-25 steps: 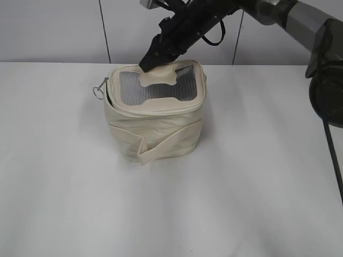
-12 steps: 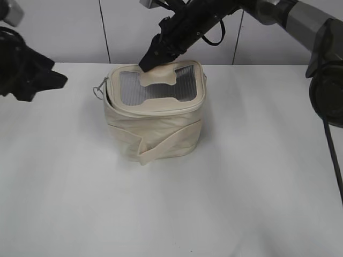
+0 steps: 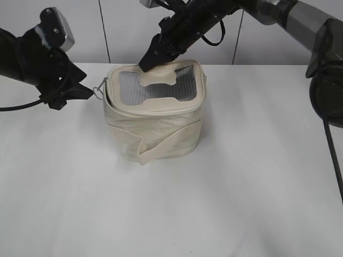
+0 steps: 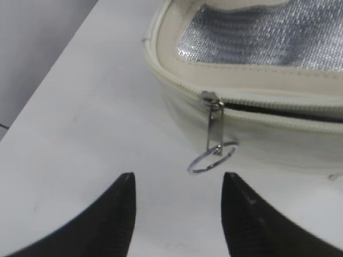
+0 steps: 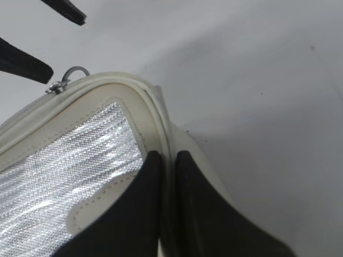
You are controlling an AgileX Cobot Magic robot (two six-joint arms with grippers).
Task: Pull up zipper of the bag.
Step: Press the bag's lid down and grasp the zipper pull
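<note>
Left gripper [image 4: 177, 214] hovering part open before the zipper [image 4: 214, 136] ring, pull hanging toward it | right gripper [image 5: 167, 209] pinching the bag [image 3: 155, 128] lid's rear rim.

the bag [image 3: 154, 115] sits on the desk [image 3: 171, 203] near its back edge, left of middle. the left gripper [image 3: 80, 88] hovers just left of it; the right gripper [image 3: 146, 61] pinches the lid's back rim.

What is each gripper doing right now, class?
Left gripper: open, holding nothing, near the ring pull.
Right gripper: shut on the bag lid's rim.
</note>
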